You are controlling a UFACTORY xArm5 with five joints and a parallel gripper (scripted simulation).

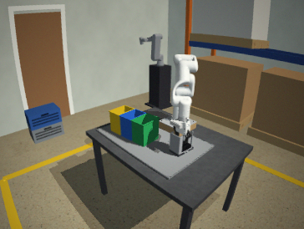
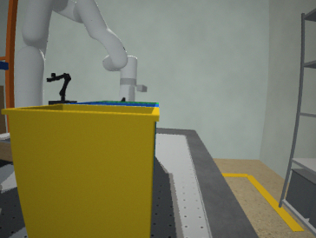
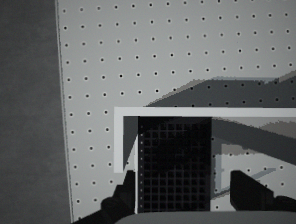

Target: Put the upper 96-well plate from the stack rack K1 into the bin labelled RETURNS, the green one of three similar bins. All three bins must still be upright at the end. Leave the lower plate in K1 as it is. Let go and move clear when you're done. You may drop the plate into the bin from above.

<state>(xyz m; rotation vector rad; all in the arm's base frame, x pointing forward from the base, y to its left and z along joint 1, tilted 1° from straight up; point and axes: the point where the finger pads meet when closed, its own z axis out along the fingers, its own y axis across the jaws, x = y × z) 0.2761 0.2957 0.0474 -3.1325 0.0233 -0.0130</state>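
This is a warehouse-style industrial work cell. Large brown crates [image 1: 227,85] stand against the wall under an orange-and-blue storage rack [image 1: 189,25], yellow safety lines [image 1: 39,165] are marked on the floor around a dark work table [image 1: 217,160], and a grey metal shelf unit [image 2: 299,109] stands to one side. A second robot arm on a black pedestal [image 1: 159,85], a blue crate [image 1: 43,122] by a brown door [image 1: 41,58], and a perforated mounting mat [image 3: 150,50] on the table add to the workshop look.

The stack rack [image 1: 174,144] stands on the mat [image 1: 196,151], right of three bins [image 1: 144,129].
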